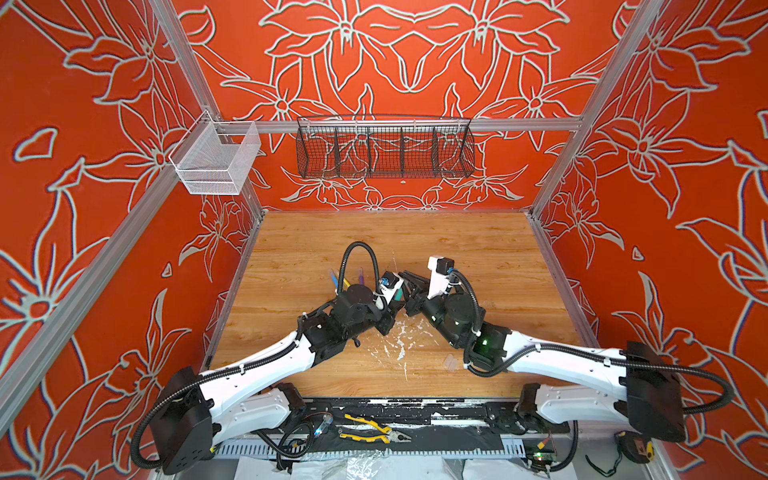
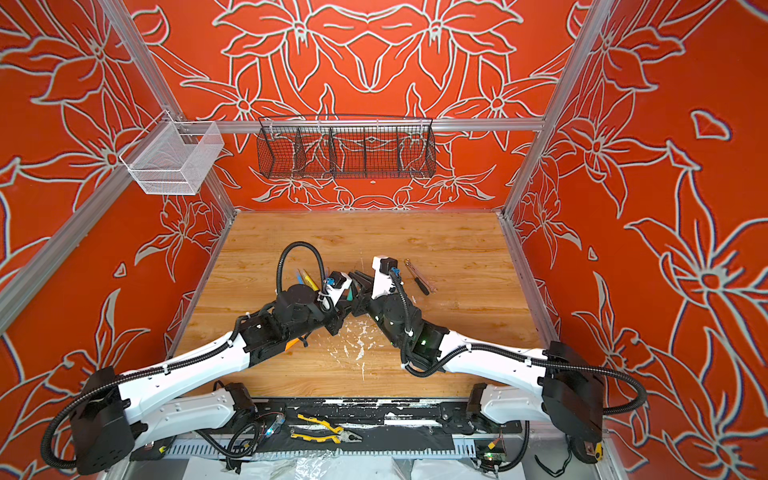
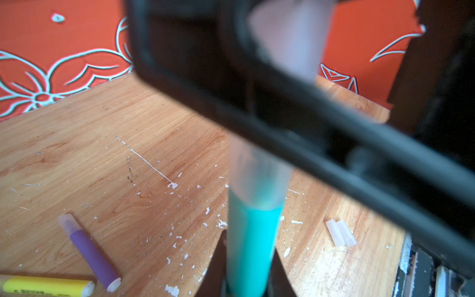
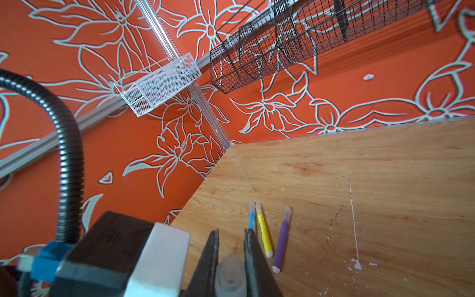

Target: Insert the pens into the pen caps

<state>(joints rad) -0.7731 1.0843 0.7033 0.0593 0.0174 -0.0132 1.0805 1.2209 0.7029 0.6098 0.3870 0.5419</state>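
Observation:
My left gripper (image 3: 249, 246) is shut on a green pen (image 3: 253, 231), which stands up from between its fingers. A clear pen cap (image 3: 257, 174) sits over the pen's upper end. My right gripper (image 4: 231, 231) is shut on that pen cap (image 4: 228, 275), its black finger crossing the left wrist view. In both top views the two grippers meet at mid-table, with the green pen (image 1: 398, 294) (image 2: 350, 293) between them. Blue (image 4: 252, 216), yellow (image 4: 264, 231) and purple (image 4: 282, 241) pens lie capped side by side on the table, left of the grippers. Two loose pen caps (image 3: 340, 232) lie together on the wood.
An orange pen (image 2: 292, 344) shows under the left arm. A dark-handled metal tool (image 2: 417, 277) lies right of the grippers. Yellow-handled pliers (image 1: 374, 430) rest on the front rail. A white mesh basket (image 1: 216, 160) and a black wire basket (image 1: 384, 151) hang at the back. White paint flecks (image 1: 399, 340) mark the wood.

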